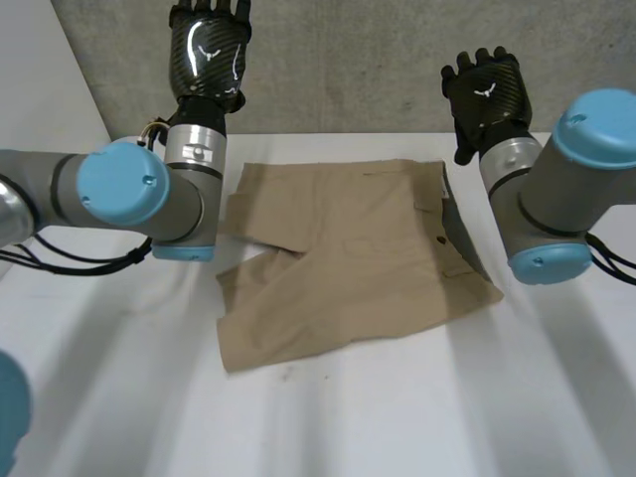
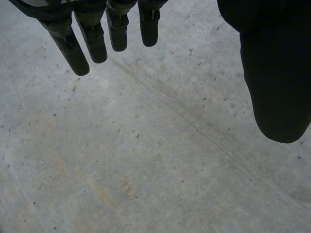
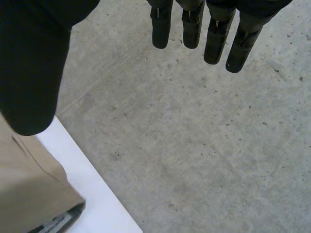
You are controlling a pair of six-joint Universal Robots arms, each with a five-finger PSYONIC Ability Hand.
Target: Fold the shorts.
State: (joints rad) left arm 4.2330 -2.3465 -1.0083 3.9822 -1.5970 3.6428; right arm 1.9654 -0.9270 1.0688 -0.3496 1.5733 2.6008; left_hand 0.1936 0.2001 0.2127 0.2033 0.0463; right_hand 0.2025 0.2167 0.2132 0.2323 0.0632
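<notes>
Shorts [image 1: 348, 253] of tan cloth lay flat on the white table [image 1: 397, 417], near its far edge and between the two arms. The waistband end, with a dark button [image 1: 440, 238] and a dark inner band showing, faced the right arm [image 1: 556, 214]. The two legs pointed toward the left arm [image 1: 129, 194], one running along the far edge and the other angled toward the near side of the table, the two overlapping where they met. The left hand [image 1: 207, 50] was raised beyond the far edge of the table, over the grey concrete surface [image 1: 378, 70], well apart from the shorts. In the left wrist view its fingers [image 2: 73, 48] were straight and set close side by side, the thumb [image 2: 277, 73] stood wide of them, and the hand held nothing; bare concrete lay under the palm and at the fingertips. The right hand [image 1: 485, 94] was likewise raised beyond the far edge, near the waistband corner of the shorts but not touching it. In the right wrist view its fingers [image 3: 214, 39] were straight, the thumb [image 3: 34, 73] was spread wide of them, and the hand held nothing. Concrete lay at those fingertips, while a strip of the table edge and one corner of the shorts, with the dark waistband lining visible, lay just past the thumb tip and well apart from the fingers. Neither hand was in contact with the cloth
</notes>
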